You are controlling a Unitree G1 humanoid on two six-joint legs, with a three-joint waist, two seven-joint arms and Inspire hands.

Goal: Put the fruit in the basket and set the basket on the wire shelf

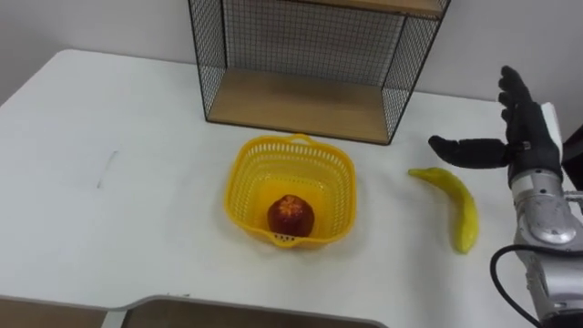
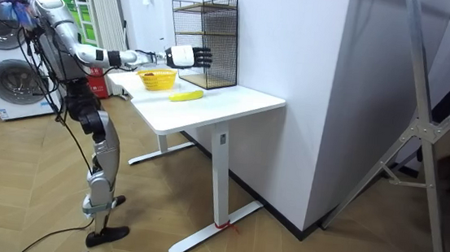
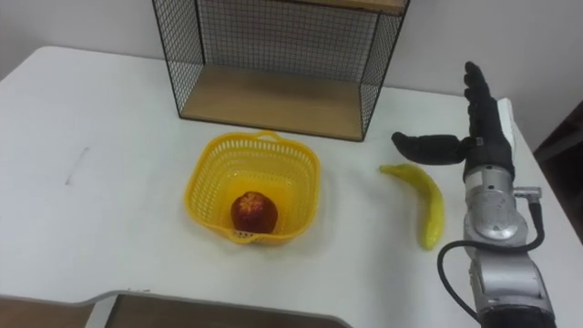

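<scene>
The robot's right hand (image 1: 526, 137) hangs in the air well to the right of the yellow basket (image 1: 246, 173), its fingers straight and pointing away from the robot, its thumb stretched out sideways towards the basket, holding nothing. From where I stand the robot is at the long front side of the white desk (image 1: 109, 210) with that arm reaching out level across it, the hand clearly above the surface and farther along than the basket. The basket sits upright on the desk, and a red apple (image 1: 291, 216) lies inside it, close to the wall on the robot's side. The banana (image 1: 460, 205) is not in the basket: it lies flat on the desk to the basket's right, apart from it, between the basket and the hand, its stem end just below the tip of the thumb (whether the thumb touches it I cannot tell, though the hand looks higher than the fruit). Its other end curves back towards the robot. Behind the basket, on the side away from the robot and close to it without touching, stands the black wire shelf (image 1: 291, 102), its lower wooden board bare, its open front facing the basket.
</scene>
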